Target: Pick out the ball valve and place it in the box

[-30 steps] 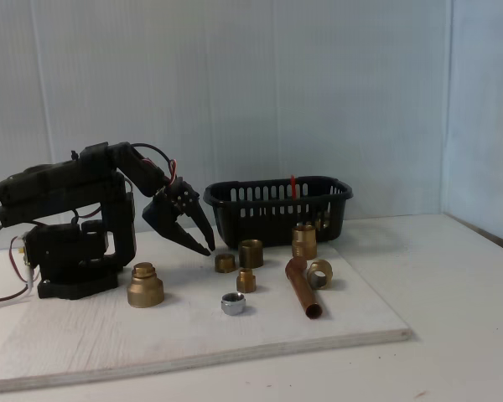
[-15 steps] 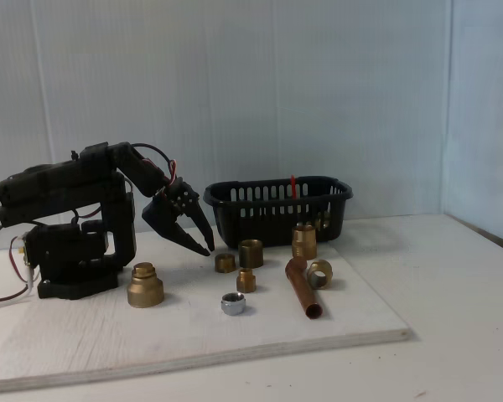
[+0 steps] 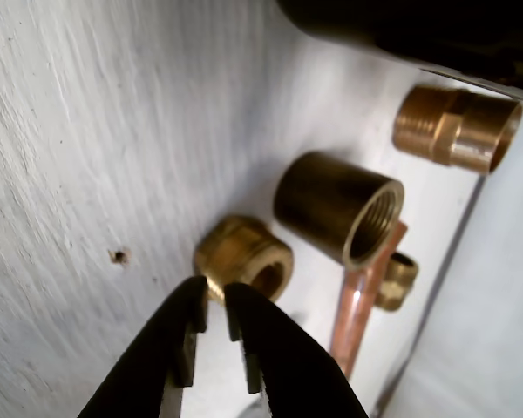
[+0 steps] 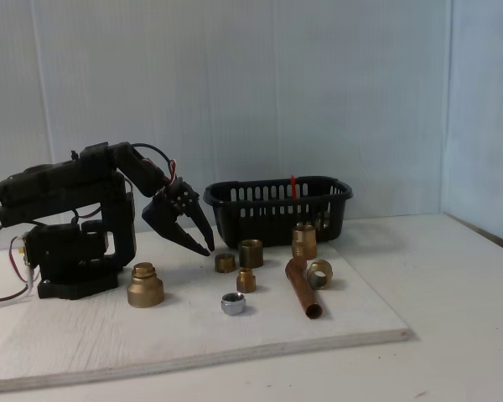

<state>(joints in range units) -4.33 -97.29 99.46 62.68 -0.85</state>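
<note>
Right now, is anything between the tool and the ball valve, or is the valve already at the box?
The ball valve's red lever already sticks up from inside the box. The tool hangs over the board just left of a small brass fitting, nearly closed and holding nothing.

Workshop bench: brass fittings (image 4: 246, 280), board (image 4: 193, 335)

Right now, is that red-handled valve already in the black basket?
Apparently in: a red lever sticks up above the box rim; the valve body itself is hidden.
</note>
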